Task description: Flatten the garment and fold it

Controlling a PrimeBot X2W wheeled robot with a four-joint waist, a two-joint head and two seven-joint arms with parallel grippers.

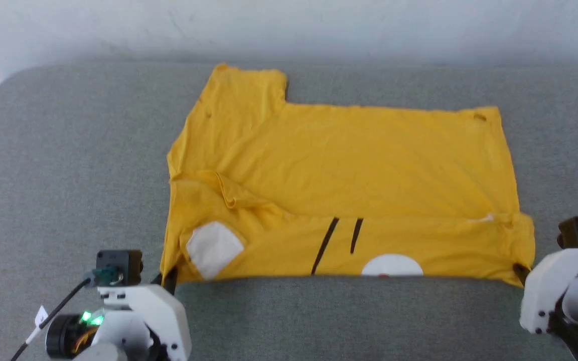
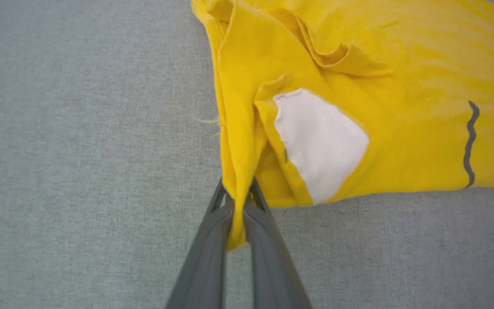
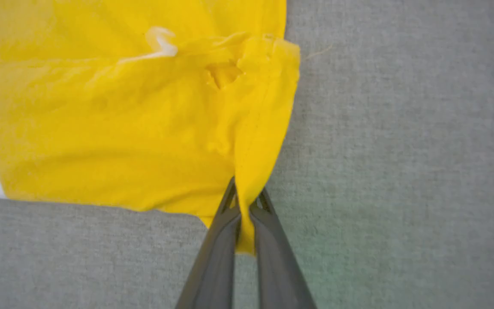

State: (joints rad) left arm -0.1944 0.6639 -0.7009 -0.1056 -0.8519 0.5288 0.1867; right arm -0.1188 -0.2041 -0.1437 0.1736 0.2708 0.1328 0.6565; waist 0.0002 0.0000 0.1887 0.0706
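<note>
Left wrist view: our left gripper (image 2: 238,195) has its two dark fingers pressed together on a bunched corner of the bright yellow thin cotton short-sleeved T-shirt (image 2: 358,64), with a tongue of cloth poking out below the tips. In the right wrist view, our right gripper (image 3: 244,195) pinches the opposite near corner the same way, jaws closed down to the cloth's thickness.

Just beyond the left pinch lies a large white printed patch (image 2: 320,143), then two short black stripe marks (image 2: 470,146). Just beyond the right pinch sits a small hole (image 3: 223,73) near the hem.

From the head view, the shirt lies spread on the grey woven surface (image 1: 68,150), its near strip folded over onto the body.

We judge the cloth light, limp and stretchy, so it will sag between our grips. Corners and hems are the places to hold, away from the hole, which may tear. Whether each pinch takes every layer, we cannot quite tell.
</note>
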